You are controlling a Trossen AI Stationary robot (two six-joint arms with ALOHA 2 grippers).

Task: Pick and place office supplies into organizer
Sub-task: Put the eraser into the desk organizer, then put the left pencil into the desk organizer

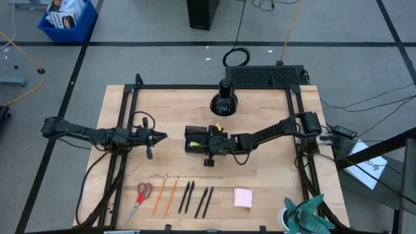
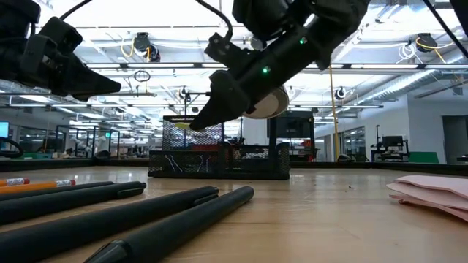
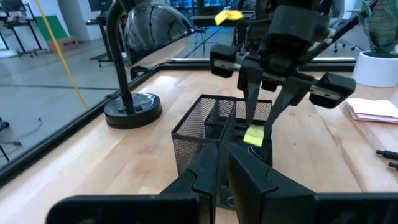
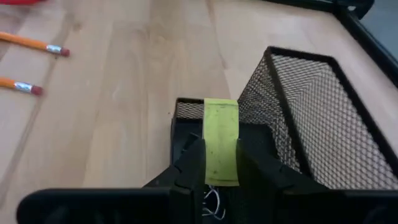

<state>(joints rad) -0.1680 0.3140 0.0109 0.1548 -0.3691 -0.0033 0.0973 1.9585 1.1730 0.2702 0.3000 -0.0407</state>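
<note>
Around your bench: grey floor [image 1: 162, 58] crossed by black tape lines; blue bin [image 1: 67, 19] at upper left; ceiling strip lights [image 2: 146, 69]; distant workstations [image 2: 387, 150] at right.

Yellow-green bit [image 4: 220, 141] over black mesh organizer [image 4: 311, 118], pens [image 1: 195, 198] on table

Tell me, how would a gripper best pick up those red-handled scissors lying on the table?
Probably from straight above, closing across the narrow middle of the red-handled scissors, between handles and blades. They lie flat on the wooden table, apart from the nearest orange pencil, leaving finger room either side.
</note>
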